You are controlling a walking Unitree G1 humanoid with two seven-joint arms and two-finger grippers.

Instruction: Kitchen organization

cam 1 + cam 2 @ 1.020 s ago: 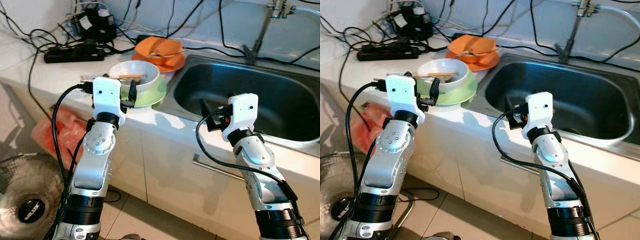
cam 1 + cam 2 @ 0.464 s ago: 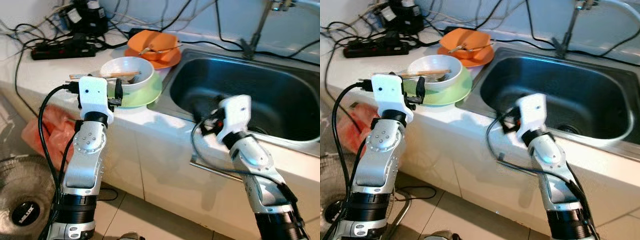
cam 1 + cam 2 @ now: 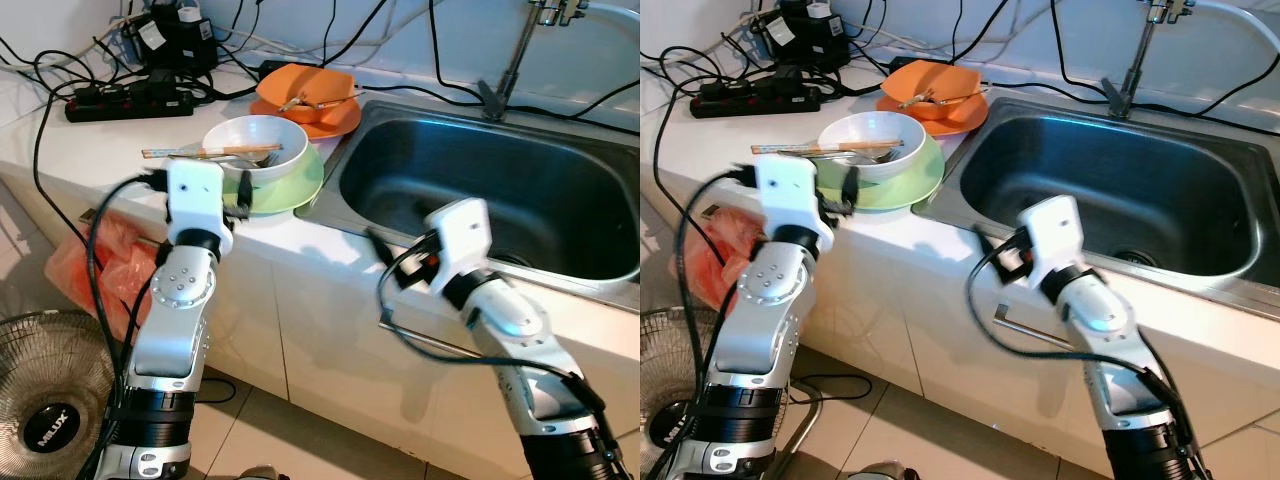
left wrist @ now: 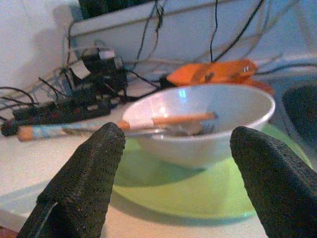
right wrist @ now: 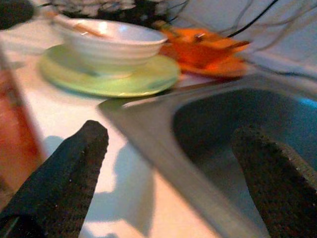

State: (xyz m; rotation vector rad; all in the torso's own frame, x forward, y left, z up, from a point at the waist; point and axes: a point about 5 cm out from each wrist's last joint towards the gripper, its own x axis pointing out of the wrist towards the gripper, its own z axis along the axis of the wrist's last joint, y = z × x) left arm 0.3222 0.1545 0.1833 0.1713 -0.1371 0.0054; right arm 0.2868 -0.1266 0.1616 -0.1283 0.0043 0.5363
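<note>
A white bowl (image 3: 262, 140) holding chopsticks (image 3: 200, 152) and a fork sits on a green plate (image 3: 300, 185) on the white counter. Behind it an orange bowl (image 3: 310, 90) rests on an orange plate (image 3: 335, 120). My left gripper (image 3: 240, 195) is open at the counter's front edge, level with the green plate; its fingers (image 4: 84, 178) frame the bowl from a short distance. My right gripper (image 3: 380, 255) is open and empty, low at the front left corner of the steel sink (image 3: 480, 190), pointing toward the plates.
A faucet (image 3: 520, 50) rises behind the sink. A power strip (image 3: 130, 100) and tangled cables lie at the counter's back left. On the floor stands a fan (image 3: 45, 400); a red bag (image 3: 100, 260) hangs from a cabinet handle. A cabinet handle (image 3: 440, 345) runs below the sink.
My right gripper has swung left and down, from over the sink's front rim to its front left corner. The left gripper stays by the green plate. The camera has shifted slightly.
</note>
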